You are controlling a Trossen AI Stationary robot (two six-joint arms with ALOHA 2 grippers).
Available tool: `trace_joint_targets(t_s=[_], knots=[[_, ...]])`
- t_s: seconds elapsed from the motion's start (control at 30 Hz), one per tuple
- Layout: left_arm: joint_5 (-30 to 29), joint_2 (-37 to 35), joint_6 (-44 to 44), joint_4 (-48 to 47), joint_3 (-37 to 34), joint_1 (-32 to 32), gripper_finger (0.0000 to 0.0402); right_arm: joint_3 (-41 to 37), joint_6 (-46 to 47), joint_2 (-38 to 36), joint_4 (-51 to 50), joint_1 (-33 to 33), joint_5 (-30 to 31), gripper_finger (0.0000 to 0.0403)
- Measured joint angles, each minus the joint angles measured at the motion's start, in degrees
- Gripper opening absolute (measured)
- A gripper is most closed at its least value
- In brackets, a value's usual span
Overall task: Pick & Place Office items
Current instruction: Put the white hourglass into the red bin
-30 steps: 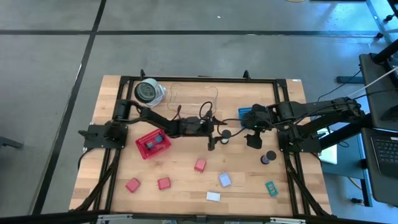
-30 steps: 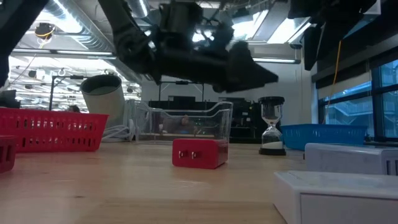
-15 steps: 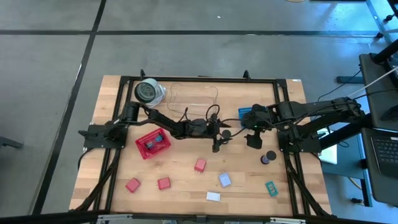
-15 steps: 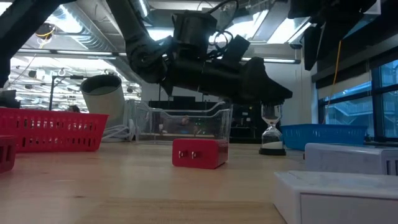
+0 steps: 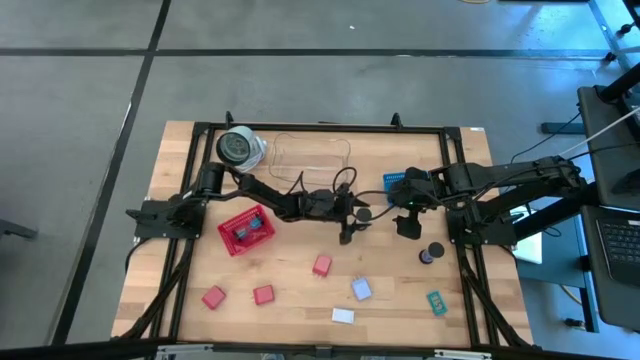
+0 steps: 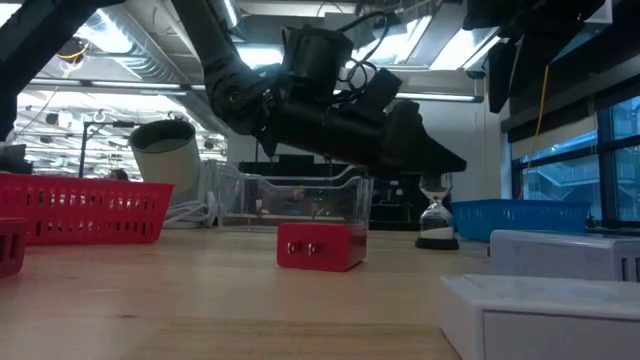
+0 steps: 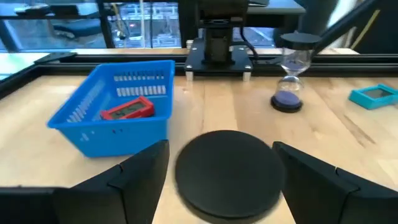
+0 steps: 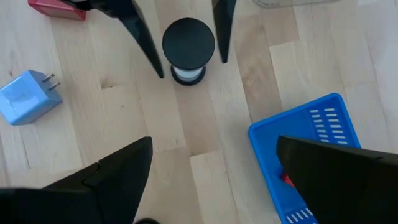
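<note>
Wooden table (image 5: pixel 300 310) on a grey floor, black frame round its edge. Left gripper (image 5: pixel 349 224) reaches across to mid-table, fingers (image 7: pixel 140 171) spread either side of a black-capped timer (image 7: pixel 228 172) — not touching it. The right wrist view shows the same from above: two dark fingertips flank the timer (image 8: pixel 188 50), gaps on both sides. Right gripper (image 5: pixel 407 222) hangs just beside it, jaws spread and empty, over the near corner of the blue tray (image 5: pixel 397 182).

Around: a red tag (image 7: pixel 127 110) lies in the blue tray; a second timer (image 7: pixel 290 78) stands farther off with a green tag (image 7: pixel 374 95) near it. A red tray (image 5: pixel 246 230) sits under the left arm's elbow, a clear tray (image 5: pixel 312 153) at the back next to a round black-and-white object (image 5: pixel 238 147). Red blocks (image 5: pixel 322 265) and (image 5: pixel 263 294), a pale blue cube (image 5: pixel 361 289) and a white block (image 5: pixel 343 315) lie spread along the front, well clear of both grippers.

Since a second ago the left arm has stretched toward the right and dropped lower — the gripper has closed in on the timer. The right arm has not moved.
</note>
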Motion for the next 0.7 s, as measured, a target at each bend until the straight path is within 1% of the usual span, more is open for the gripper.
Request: trace_joint_targets(t_s=[0.13,0.4,0.57,0.63,0.7], knots=[[1.5,0.0,-1.8,-0.1,0.0,0.0,0.0271,0.0,0.0,0.0,0.1,0.0,0.0,0.0347],[2.4,0.0,-3.6,-0.3,0.0,0.0,0.0209,0.0,0.1,0.0,0.1,0.0,0.0,0.0347],[3.5,-1.8,-4.4,-1.6,-0.2,0.0,0.0209,0.0,0.1,0.0,0.1,0.0,0.0,0.0347],[3.4,-4.1,-3.9,-4.3,-0.3,0.0,0.0211,0.0,0.1,0.0,0.1,0.0,0.0,0.0347],[2.6,-7.6,-3.6,-9.6,-0.4,0.0,0.0218,0.0,0.2,0.0,0.1,0.0,0.0,0.0347]])
